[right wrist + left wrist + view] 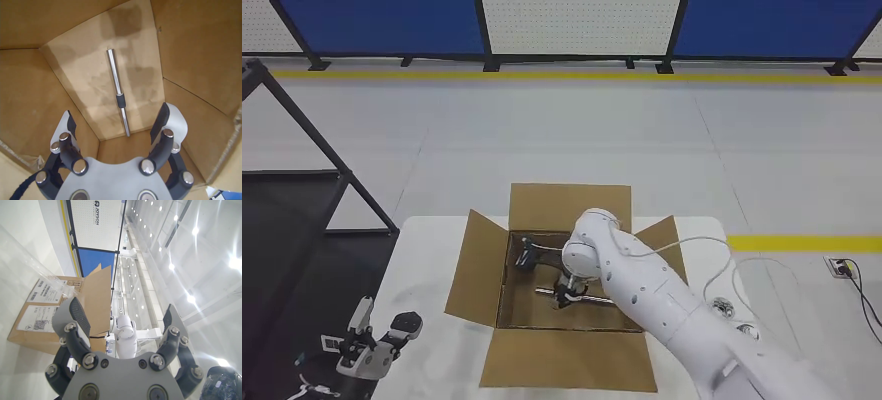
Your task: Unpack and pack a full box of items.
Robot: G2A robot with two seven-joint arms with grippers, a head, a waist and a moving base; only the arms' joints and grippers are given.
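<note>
Box (569, 206) stood open on table (432, 255) | rod (117, 83) lay flat on box floor, walls close around | right gripper (116, 109) hung wide open over rod, touching nothing | left gripper (122, 303) was open, empty, outside box.

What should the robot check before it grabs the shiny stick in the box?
1. The right gripper is open: ok.
2. The metal rod lies flat on the box floor, uncovered: ok.
3. Its fingers stand either side of the rod's line: ok.
4. Fingers low enough to pinch: not ok, they hang above it.
5. The box flaps are folded out: ok.
6. The left gripper is open, away from the box: ok.
</note>
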